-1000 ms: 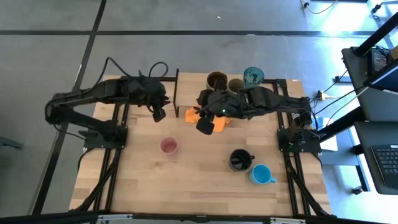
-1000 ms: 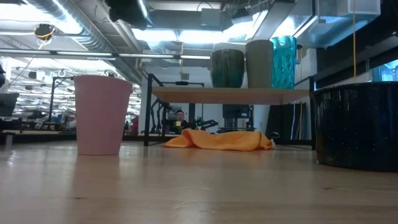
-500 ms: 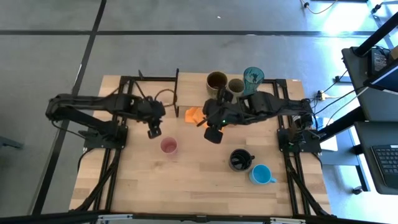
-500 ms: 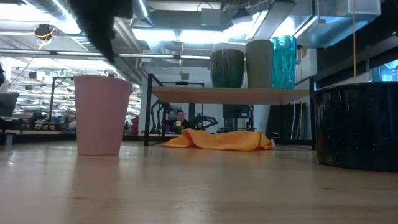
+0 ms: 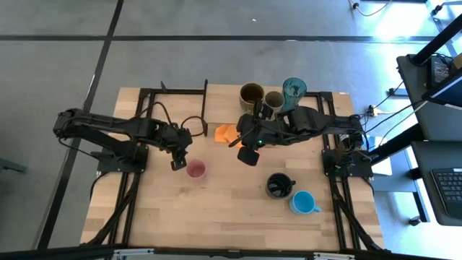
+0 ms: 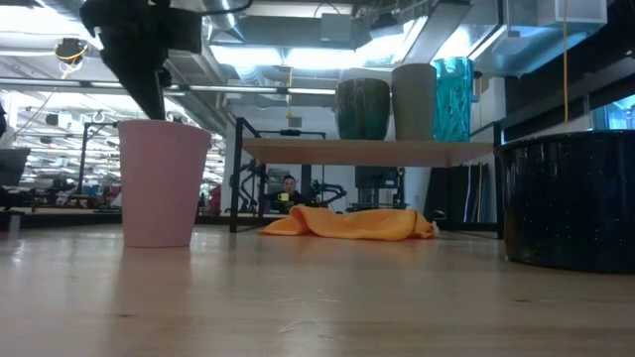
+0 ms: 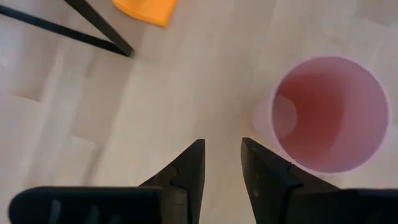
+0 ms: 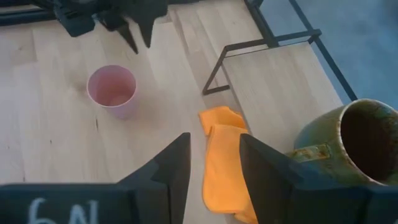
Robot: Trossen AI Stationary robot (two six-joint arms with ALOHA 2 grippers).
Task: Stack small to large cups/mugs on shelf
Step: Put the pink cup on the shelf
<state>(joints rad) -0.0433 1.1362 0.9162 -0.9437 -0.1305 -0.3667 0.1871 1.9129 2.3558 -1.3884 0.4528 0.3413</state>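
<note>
Standing upright on the bare table just left of centre, well short of the shelf (image 5: 216, 105), the pink cup (image 5: 195, 170) waits ungrabbed. The left gripper (image 5: 177, 163) hovers just left of it, fingers (image 7: 186, 171) slightly spread and empty; it should shift right to straddle the rim. The right gripper (image 5: 247, 154), fingers parted and empty, hangs near the orange cloth (image 5: 224, 133).

High view: overhead, straight down, far, covers whole light-wood slatted bench (image 5: 216, 209) and both arms.
Low view: bench-top height, level, faces room beyond; round pink plastic cup (image 6: 161, 182) close.
Left wrist view: down past left claw (image 7: 222, 163), very near same cup.
Right wrist view: slanted down over right claw (image 8: 214, 158), farther off; shares cup, crumpled orange cloth (image 8: 225, 162).
</note>
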